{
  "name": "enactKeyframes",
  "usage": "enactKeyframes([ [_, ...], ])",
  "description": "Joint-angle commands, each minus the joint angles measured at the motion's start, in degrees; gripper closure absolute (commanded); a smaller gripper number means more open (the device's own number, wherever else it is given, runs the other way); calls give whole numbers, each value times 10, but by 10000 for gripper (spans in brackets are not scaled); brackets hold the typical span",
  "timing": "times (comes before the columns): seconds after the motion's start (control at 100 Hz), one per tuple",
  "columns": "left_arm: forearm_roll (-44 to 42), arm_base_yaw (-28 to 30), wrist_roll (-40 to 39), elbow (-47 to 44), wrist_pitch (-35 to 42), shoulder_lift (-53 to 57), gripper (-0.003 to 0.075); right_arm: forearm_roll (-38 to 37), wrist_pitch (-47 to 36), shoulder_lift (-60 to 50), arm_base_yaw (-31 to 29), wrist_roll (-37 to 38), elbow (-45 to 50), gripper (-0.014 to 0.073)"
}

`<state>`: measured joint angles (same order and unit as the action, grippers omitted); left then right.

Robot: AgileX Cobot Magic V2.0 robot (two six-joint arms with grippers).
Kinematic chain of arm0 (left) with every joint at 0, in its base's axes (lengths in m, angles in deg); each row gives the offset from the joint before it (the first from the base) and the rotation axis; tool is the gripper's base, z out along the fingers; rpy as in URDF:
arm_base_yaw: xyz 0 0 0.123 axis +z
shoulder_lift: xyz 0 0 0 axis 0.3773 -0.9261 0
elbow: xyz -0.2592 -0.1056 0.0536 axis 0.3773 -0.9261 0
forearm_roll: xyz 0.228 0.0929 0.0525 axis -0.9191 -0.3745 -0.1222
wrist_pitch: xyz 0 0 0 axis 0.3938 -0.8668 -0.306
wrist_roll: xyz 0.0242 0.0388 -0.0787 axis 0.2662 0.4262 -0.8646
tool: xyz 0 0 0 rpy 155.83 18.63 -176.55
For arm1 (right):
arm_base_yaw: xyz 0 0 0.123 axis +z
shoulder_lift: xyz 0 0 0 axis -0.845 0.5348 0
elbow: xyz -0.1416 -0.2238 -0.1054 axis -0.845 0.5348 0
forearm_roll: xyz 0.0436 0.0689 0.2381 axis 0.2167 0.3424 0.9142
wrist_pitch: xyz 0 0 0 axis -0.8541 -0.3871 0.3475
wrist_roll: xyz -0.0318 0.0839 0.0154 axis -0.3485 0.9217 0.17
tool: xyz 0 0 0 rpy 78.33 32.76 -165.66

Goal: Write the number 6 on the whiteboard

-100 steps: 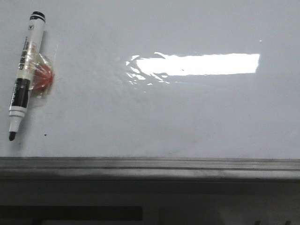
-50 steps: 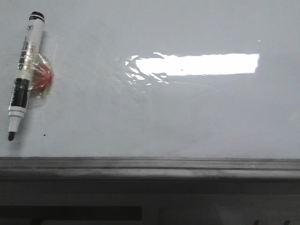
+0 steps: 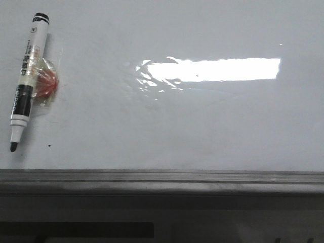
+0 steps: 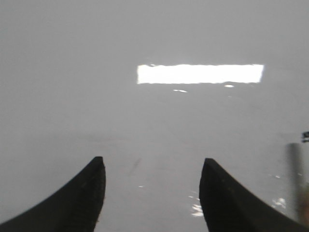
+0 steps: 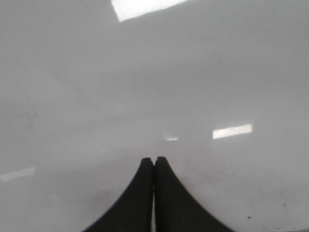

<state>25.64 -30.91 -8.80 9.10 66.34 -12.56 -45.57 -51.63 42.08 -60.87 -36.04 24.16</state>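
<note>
The whiteboard (image 3: 202, 126) fills the front view, glossy white-grey with a bright rectangular reflection (image 3: 212, 69). No number 6 shows on it; only a tiny black dot (image 3: 49, 146) sits near the lower left. A black-and-white marker (image 3: 26, 76) lies on the board at the far left, uncapped, tip pointing toward the near edge, with a red piece under clear tape (image 3: 46, 83) beside it. Neither gripper shows in the front view. My left gripper (image 4: 153, 162) is open and empty over bare board (image 4: 154, 121). My right gripper (image 5: 154, 159) is shut on nothing over bare board (image 5: 145, 96).
A grey metal edge rail (image 3: 162, 177) runs along the board's near edge, with dark structure below it. In the left wrist view a blurred grey upright shape (image 4: 295, 179) stands at the picture's right edge; I cannot tell what it is.
</note>
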Motion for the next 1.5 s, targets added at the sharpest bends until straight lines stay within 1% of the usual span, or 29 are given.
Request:
enactKeyframes([
  [0.0, 6, -56, 1, 15, 48, -17, 312, 4, -46, 10, -1, 0, -20, 657],
  [0.19, 6, -208, 1, 15, 50, -65, 312, 4, -46, 10, -1, 0, -20, 658],
  [0.3, 10, -268, -1, 15, 71, -111, 312, 4, -46, 10, -1, 0, -20, 657],
  [0.4, 39, -303, -1, 17, 105, -166, 312, 4, -46, 10, -1, 0, -20, 657],
  [0.55, 69, -309, -1, 37, 109, -242, 312, 4, -46, 10, -1, 0, -20, 657],
  [0.7, 94, -309, -1, 59, 111, -290, 312, 4, -46, 10, -1, 0, -20, 657],
  [0.89, 115, -310, -1, 72, 109, -327, 312, 4, -46, 10, -1, 0, -20, 657],
  [1.09, 116, -310, -1, 72, 114, -353, 312, 4, -46, 10, -1, 0, -20, 657],
  [1.31, 118, -333, -1, 72, 139, -386, 314, 4, -47, 10, -1, 0, -20, 657],
  [1.36, 124, -333, -1, 72, 139, -397, 337, 4, -47, 10, -1, 0, -20, 657],
  [1.4, 133, -330, -1, 72, 139, -406, 374, 4, -47, 10, -1, 0, -20, 657],
  [1.42, 136, -330, -1, 72, 139, -411, 409, 4, -47, 10, -1, 0, -20, 657],
  [1.43, 138, -330, -1, 72, 139, -412, 409, 4, -47, 10, -1, 0, -20, 657],
  [1.49, 143, -329, -1, 72, 143, -423, 516, 4, -47, 10, -1, 0, -20, 657],
])
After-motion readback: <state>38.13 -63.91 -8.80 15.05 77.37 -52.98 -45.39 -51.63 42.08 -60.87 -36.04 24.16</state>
